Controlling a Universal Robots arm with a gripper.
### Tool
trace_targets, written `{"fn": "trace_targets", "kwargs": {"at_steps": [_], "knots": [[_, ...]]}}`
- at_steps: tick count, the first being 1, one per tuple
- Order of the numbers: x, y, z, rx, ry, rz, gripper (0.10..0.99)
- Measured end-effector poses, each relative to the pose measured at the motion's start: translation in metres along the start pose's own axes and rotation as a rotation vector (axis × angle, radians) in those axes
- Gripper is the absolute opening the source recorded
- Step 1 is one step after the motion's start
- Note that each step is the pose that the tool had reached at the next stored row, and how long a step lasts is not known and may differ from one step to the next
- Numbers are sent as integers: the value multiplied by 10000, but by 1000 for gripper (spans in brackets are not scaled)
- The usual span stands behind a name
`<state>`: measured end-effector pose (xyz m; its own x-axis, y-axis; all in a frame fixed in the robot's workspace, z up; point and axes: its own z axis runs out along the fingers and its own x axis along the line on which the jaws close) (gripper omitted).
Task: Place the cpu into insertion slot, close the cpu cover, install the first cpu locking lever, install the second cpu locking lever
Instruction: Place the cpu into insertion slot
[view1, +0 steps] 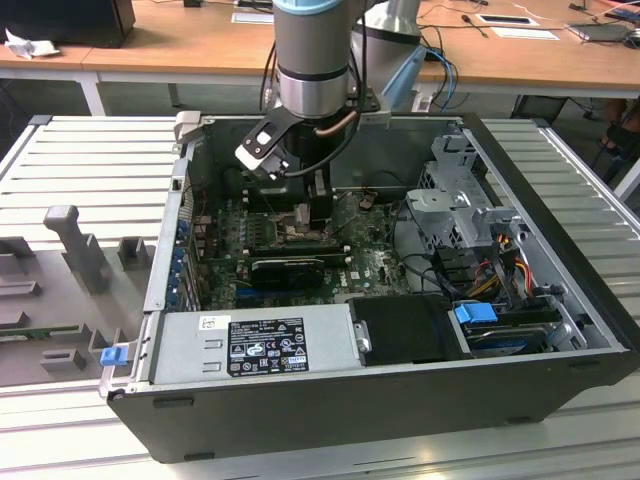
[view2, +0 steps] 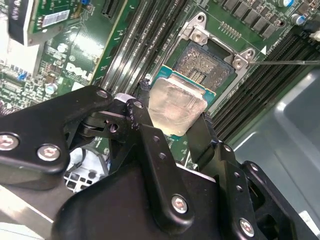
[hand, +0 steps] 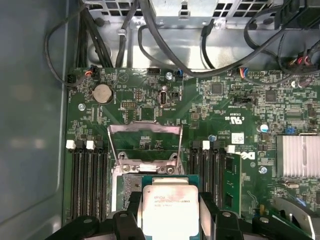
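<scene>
I have the gripper (view2: 172, 109) clamped on the cpu (view2: 177, 100) by two opposite edges, hanging just over the slot (view2: 207, 65) and not seated. The cover (hand: 145, 129) is flipped open. In the exterior view the gripper sits at eleven o'clock from the centre of the case (view1: 330, 420).

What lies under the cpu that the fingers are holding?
Part of the insertion slot shows beyond the cpu in the second wrist view. What lies directly beneath the cpu is covered; contact cannot be judged.
</scene>
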<state>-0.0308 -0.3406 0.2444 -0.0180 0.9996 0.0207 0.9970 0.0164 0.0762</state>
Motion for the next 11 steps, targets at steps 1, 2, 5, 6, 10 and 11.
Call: {"fn": "trace_targets", "kwargs": {"at_steps": [1,2,5,6,10,11], "knots": [[13,-4,28,0,3,-20,541],[23,-17,50,0,3,-21,541],[30,-76,89,0,3,-22,541],[33,-105,105,0,3,-21,541],[63,-153,146,1,1,-22,541],[78,-156,157,0,3,-21,541]]}}
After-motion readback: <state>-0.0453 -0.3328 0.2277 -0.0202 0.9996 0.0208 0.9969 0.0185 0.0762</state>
